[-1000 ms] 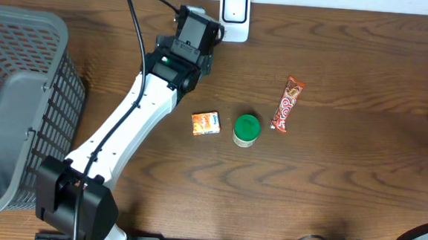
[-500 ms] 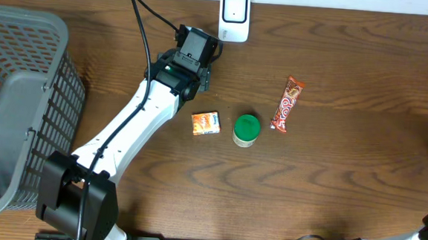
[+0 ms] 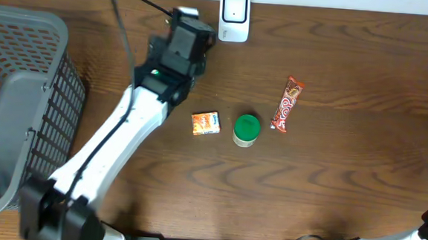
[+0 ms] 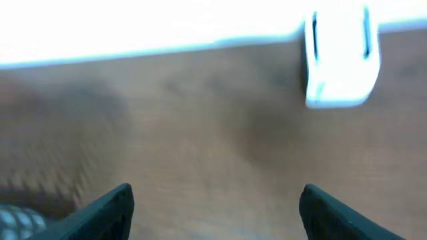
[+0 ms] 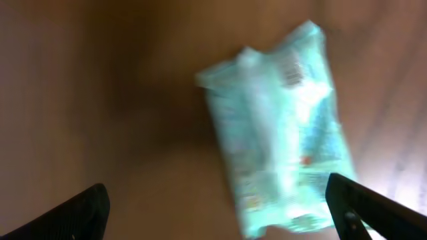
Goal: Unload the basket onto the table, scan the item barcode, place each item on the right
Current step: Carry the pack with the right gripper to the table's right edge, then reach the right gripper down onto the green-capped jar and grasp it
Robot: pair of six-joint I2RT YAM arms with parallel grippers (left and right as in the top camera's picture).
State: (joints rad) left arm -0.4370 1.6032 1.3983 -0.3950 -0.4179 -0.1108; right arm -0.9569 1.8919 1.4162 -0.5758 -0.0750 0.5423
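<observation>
Far back, scanner [image 3: 234, 17] at table [image 3: 344, 180] edge.

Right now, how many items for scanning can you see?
4. A small orange box, a green-lidded tub and a red snack bar sit in a row mid-table; a teal packet shows in the right wrist view. The basket may hide more.

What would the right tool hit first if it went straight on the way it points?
Probably the teal packet, ahead of the open right tool, slightly right of centre; blur hides the depth.
</observation>
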